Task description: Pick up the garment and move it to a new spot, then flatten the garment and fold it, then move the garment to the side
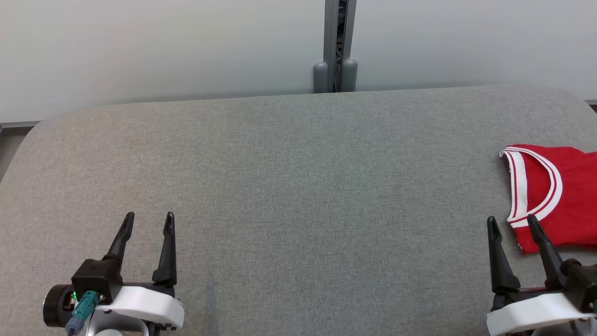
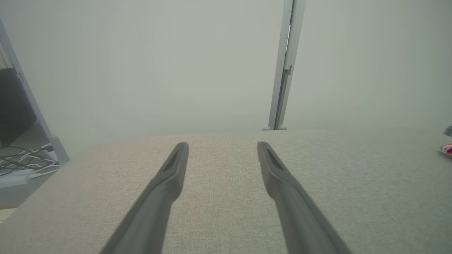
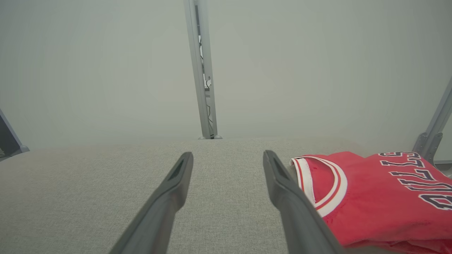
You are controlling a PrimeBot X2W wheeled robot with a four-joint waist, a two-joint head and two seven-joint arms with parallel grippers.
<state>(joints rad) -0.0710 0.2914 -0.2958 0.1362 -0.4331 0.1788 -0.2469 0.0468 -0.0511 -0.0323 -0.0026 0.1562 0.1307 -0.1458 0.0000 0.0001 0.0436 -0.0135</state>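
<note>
Both the left gripper (image 1: 150,215) and the right gripper (image 1: 511,218) stood spread wide and empty over the table (image 1: 298,186). The red jersey (image 1: 569,196) lay just ahead and right of the right gripper, apparently folded and parked aside, as the last step asks.

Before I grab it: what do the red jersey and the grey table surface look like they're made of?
Red jersey: probably thin synthetic knit, smooth with slight sheen; it lies in soft folds, with white-and-red ribbed-looking trim. Grey table surface: woven fabric cover, matte, with fine heathered weave visible; rounded corners hint at padding, unconfirmed.
</note>
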